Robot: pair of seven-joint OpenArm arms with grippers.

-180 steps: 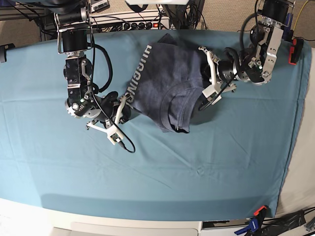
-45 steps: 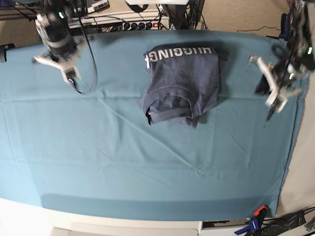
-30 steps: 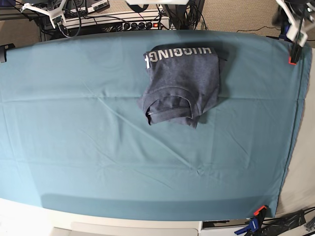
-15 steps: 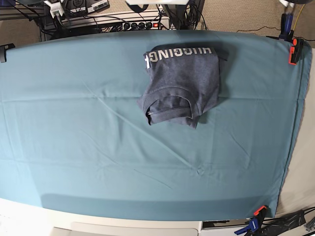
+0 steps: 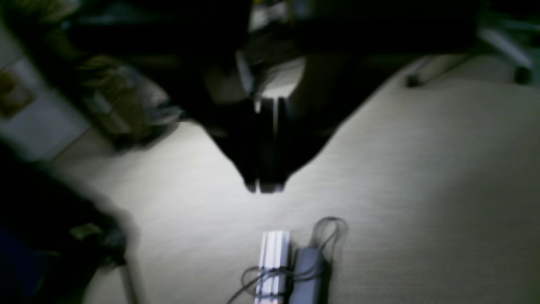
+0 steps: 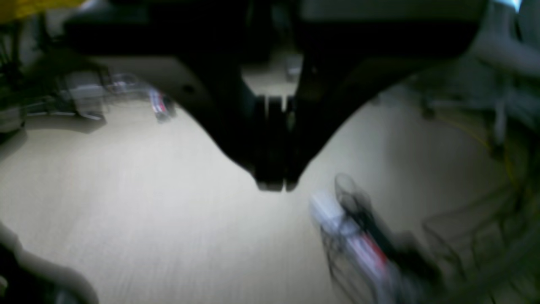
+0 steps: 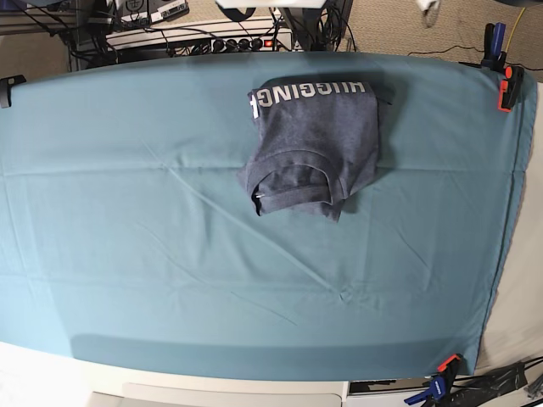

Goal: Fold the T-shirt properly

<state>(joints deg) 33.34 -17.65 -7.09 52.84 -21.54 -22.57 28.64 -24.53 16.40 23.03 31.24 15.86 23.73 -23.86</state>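
While the folded T-shirt (image 7: 311, 144) is left on the teal table cloth (image 7: 170, 254), left gripper (image 5: 265, 188) and right gripper (image 6: 273, 185) are seen pressed together, empty.

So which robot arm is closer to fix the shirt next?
Neither, really. The T-shirt lies folded on the teal cloth, and both arms are pulled away. The left tool and right tool are shut, over bare floor. Probably nothing's left to do.
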